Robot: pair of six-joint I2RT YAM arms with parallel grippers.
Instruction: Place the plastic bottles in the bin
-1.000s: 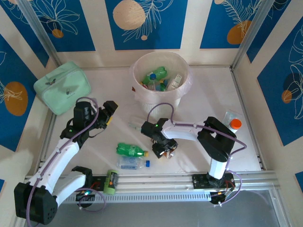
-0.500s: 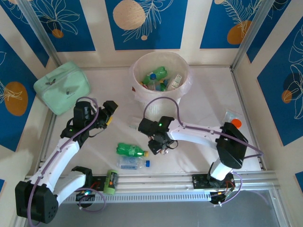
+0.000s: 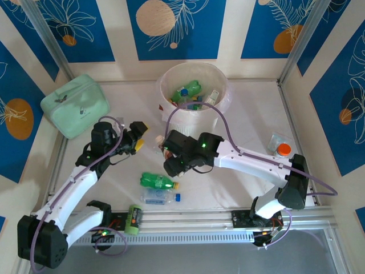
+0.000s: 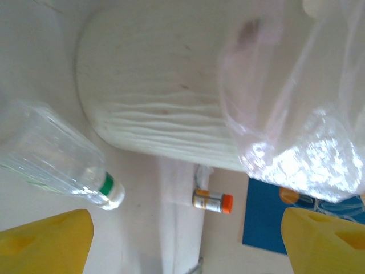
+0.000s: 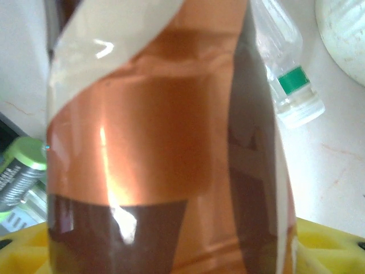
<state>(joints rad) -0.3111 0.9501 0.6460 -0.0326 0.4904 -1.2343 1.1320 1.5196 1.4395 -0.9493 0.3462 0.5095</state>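
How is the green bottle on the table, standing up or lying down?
Lying down. The green bottle rests on its side on the table, beside a clear bottle.

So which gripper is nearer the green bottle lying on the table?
Right. The right gripper, shut on a brown-labelled bottle, hangs just beyond the green bottle; the left gripper sits farther back and to the left.

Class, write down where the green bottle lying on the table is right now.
Top view: the green bottle lies left of centre, toward the near edge, just beyond a clear bottle.
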